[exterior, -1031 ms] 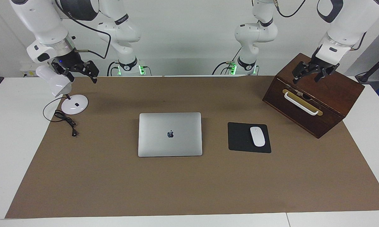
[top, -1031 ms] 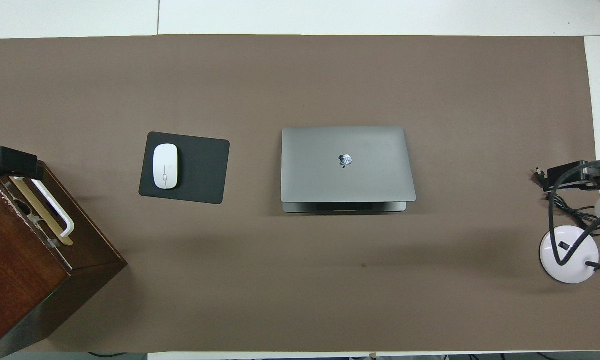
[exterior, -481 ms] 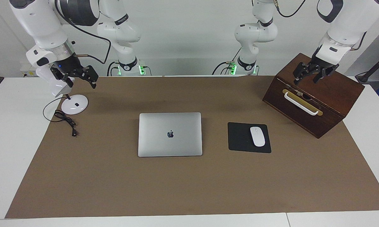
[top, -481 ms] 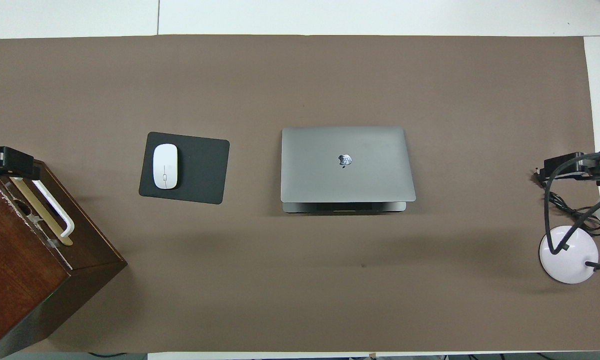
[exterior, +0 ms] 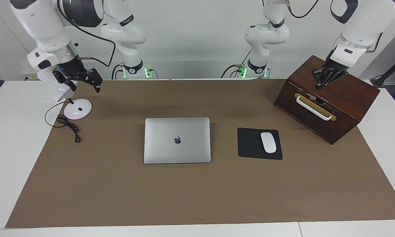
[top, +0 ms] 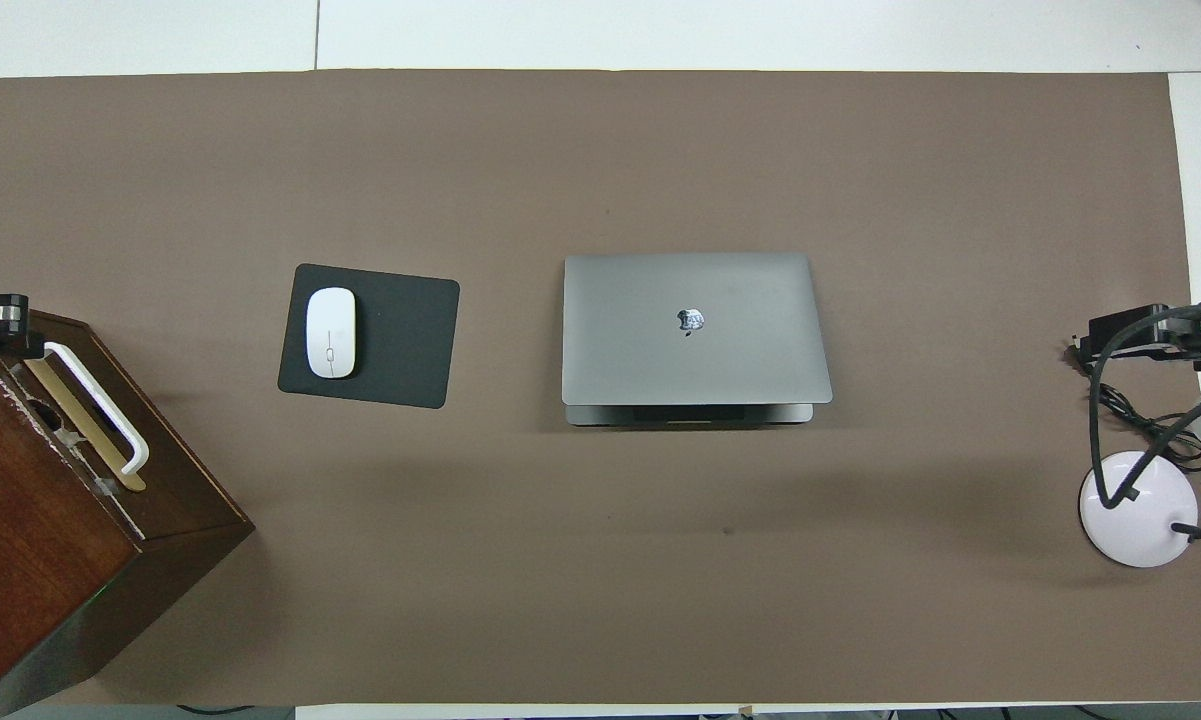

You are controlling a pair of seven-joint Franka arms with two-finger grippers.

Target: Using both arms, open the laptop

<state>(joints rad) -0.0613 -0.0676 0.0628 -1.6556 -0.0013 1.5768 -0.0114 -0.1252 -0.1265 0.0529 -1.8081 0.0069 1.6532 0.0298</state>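
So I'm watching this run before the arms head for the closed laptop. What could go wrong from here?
The left gripper, shut, hangs over the wooden box and could clip it when descending. The right gripper hangs by the desk lamp and might knock it. The laptop lies flat, so its lid edge may slip.

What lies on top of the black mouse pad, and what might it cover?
A white mouse rests on the mouse pad, toward the left arm's end. Whatever lies under the pad is hidden.
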